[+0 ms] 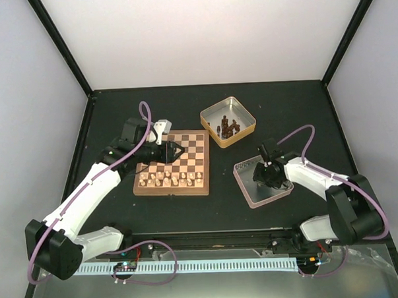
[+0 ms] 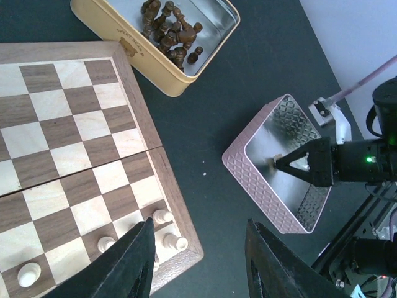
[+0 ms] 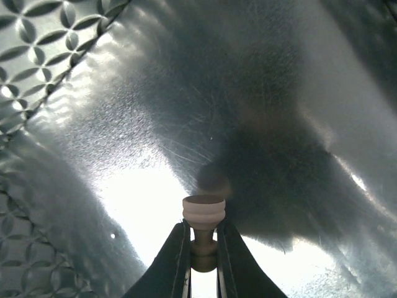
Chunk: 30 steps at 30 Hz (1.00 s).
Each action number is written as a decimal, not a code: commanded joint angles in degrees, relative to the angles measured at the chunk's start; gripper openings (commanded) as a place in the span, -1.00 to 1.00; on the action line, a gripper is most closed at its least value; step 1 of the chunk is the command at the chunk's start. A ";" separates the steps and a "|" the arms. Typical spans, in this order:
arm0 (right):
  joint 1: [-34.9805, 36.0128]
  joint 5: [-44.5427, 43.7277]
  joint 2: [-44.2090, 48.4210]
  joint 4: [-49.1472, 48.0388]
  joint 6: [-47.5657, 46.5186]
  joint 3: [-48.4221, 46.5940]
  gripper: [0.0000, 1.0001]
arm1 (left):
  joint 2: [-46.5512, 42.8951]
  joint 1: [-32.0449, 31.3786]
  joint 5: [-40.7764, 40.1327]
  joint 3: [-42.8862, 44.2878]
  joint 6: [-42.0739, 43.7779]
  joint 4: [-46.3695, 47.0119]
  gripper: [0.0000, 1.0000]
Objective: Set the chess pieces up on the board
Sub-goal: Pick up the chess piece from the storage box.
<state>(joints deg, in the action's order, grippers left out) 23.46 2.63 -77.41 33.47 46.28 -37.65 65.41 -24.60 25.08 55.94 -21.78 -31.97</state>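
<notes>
The board (image 1: 186, 153) lies left of centre, with several pale chess pieces (image 1: 167, 180) standing on its two near rows. My left gripper (image 1: 176, 150) hovers open over the board's middle. In the left wrist view its fingers (image 2: 139, 261) straddle the board's corner (image 2: 186, 248) with nothing between them, beside two pale pieces (image 2: 162, 216). My right gripper (image 1: 265, 174) reaches down into the pink tin (image 1: 241, 180). In the right wrist view it (image 3: 203, 251) is shut on the stem of a pale chess piece (image 3: 203, 211), just above the tin's shiny floor.
A yellow tin (image 1: 244, 130) behind the board's right side holds several dark brown pieces (image 2: 167, 31). The pink tin's patterned wall (image 2: 248, 180) stands right of the board, with a strip of dark table between them. The table's raised edges frame the scene.
</notes>
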 commanded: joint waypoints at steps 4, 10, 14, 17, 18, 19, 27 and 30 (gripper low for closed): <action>-0.26 -5.81 -7.01 3.90 -7.45 -5.00 -0.80 | -1.16 -0.80 1.43 -0.66 -1.17 2.70 -0.17; -0.27 -7.28 -10.66 4.22 -9.38 -6.84 -0.61 | -1.38 -0.87 1.07 -0.74 -0.92 2.52 -0.17; -0.27 -8.06 -11.35 4.30 -10.09 -7.49 -0.54 | -1.05 -0.89 1.11 -0.68 -0.93 2.65 -0.17; -0.26 -9.22 -12.16 4.49 -10.37 -8.24 -0.51 | -0.76 -0.89 1.17 -0.49 -0.95 2.65 -0.17; -0.26 -9.49 -12.44 4.30 -10.42 -8.39 -0.51 | -0.73 -0.89 1.17 -0.48 -0.96 2.74 -0.17; -0.26 -9.52 -12.84 4.16 -10.42 -8.48 -0.51 | -0.72 -0.89 1.17 -0.48 -0.91 2.78 -0.17; -0.26 -7.71 -13.37 3.62 -9.78 -8.22 -0.84 | -1.04 -0.93 1.11 -0.56 -0.82 2.61 -0.17; -0.27 -6.20 -11.27 3.71 -8.72 -7.52 -0.95 | -1.41 -0.98 0.82 -0.74 -0.87 2.95 -0.17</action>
<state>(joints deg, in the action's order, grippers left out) 23.46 -5.52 -89.43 36.16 36.38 -47.11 65.23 -25.21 25.56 55.24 -22.59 -30.35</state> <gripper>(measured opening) 0.128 0.416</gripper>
